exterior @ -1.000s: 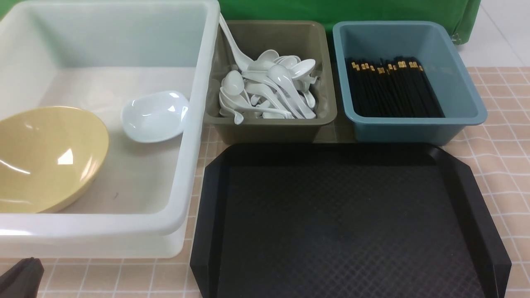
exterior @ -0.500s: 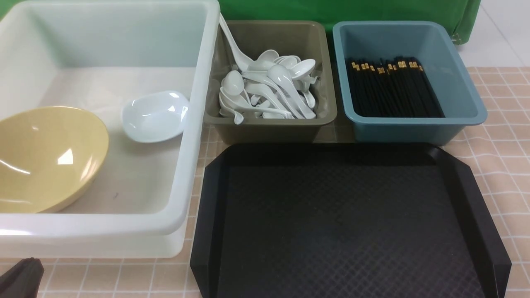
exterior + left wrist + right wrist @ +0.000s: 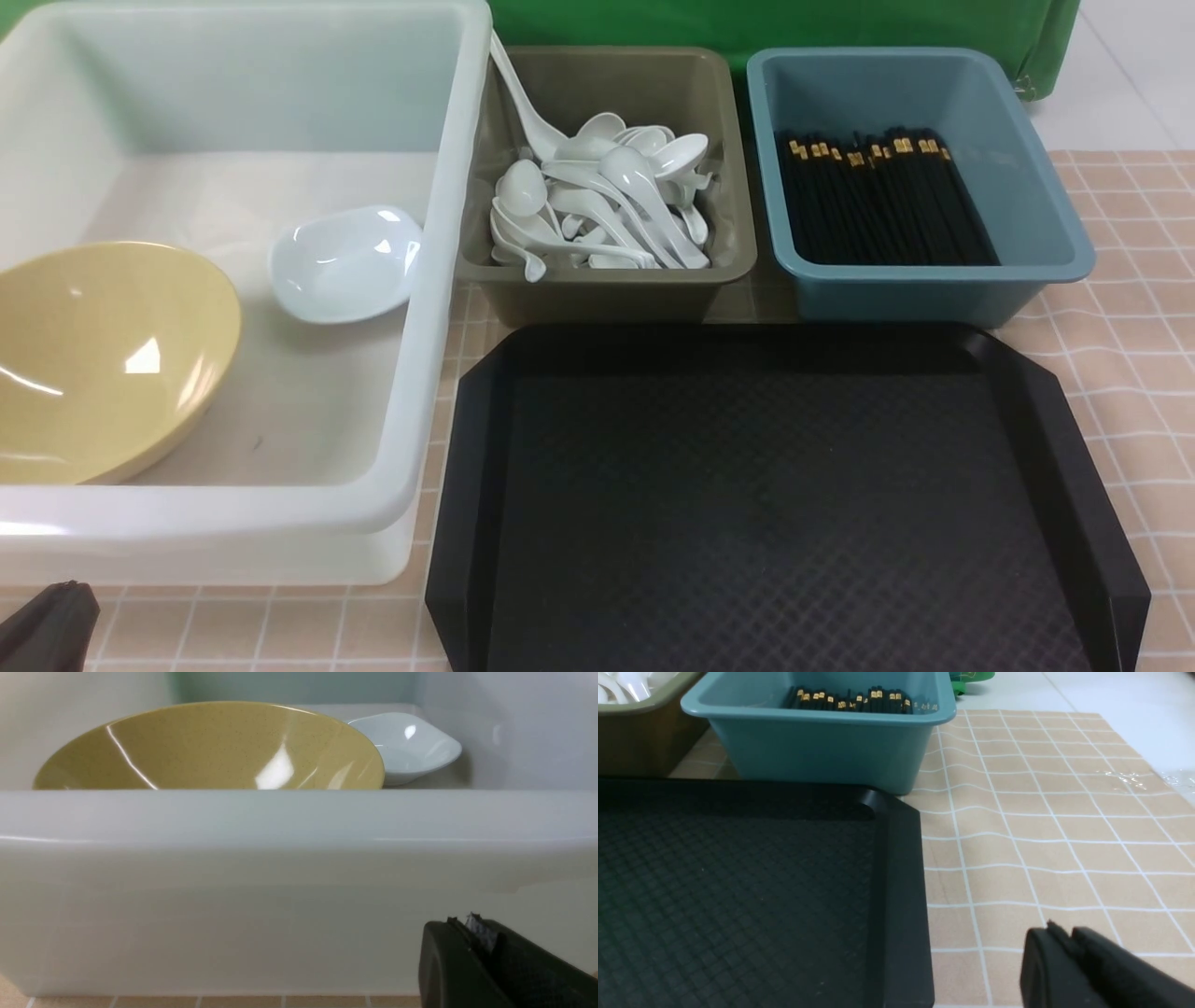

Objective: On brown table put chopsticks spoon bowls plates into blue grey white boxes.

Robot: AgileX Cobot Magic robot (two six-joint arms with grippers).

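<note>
A yellow bowl [image 3: 103,355] and a small white dish [image 3: 344,261] lie in the big white box [image 3: 411,392] at the left. Several white spoons [image 3: 607,205] fill the grey-brown box [image 3: 607,280]. Black chopsticks [image 3: 882,196] lie in the blue box [image 3: 934,285]. My left gripper [image 3: 462,926] is shut and empty, low in front of the white box's near wall; its tip shows at the front view's lower left corner [image 3: 47,625]. My right gripper [image 3: 1059,933] is shut and empty above the checked cloth, right of the tray; the front view does not show it.
A black tray [image 3: 775,495] with nothing on it lies in front of the grey and blue boxes. A checked tan cloth [image 3: 1139,308] covers the table. A green cloth [image 3: 775,23] hangs behind the boxes.
The whole front view has shifted very slightly to the left. No object has moved and both grippers stay where they were.
</note>
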